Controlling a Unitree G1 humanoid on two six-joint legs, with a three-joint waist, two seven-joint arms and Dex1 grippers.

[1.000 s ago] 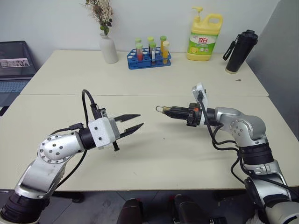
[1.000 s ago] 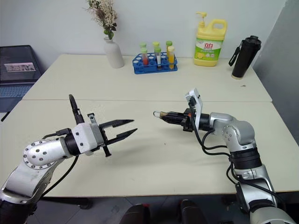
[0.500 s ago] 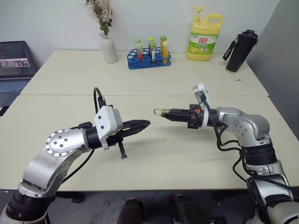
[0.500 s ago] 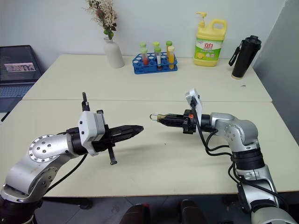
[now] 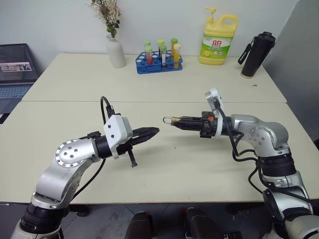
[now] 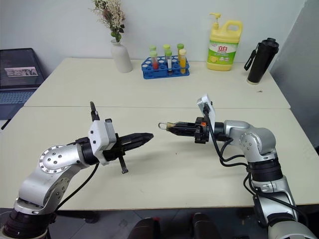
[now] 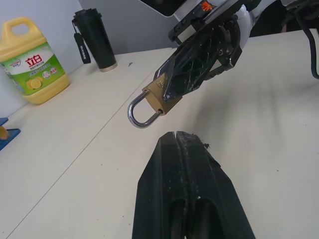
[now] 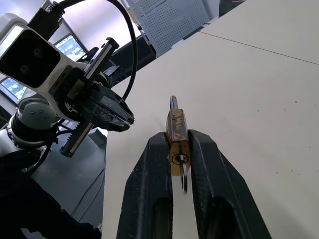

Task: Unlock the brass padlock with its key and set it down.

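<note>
Nearest the robot, the left pincer is hanging above the bench with its two black fingers pressed together and nothing between them, pointing toward the other arm. Just past its tip, across a small gap, the right pincer is pointing back at it, clamping the brass padlock by its golden body between the fingers. The padlock's silver shackle is sticking out beyond the fingertips toward the left pincer and looking seated in the body. In the right wrist view, a small silvery ring is hanging at the keyhole on the padlock's near end; whether this belongs to its key is not something that can be told. The padlock is being held clear of the bench, not touching it. Farther back, across a seam in the bench, a blue rack of coloured test tubes is standing, with a white vase of dried flowers to its left, a yellow detergent bottle to its right, and a black flask at the far right. A laptop is sitting off the left edge.
</note>
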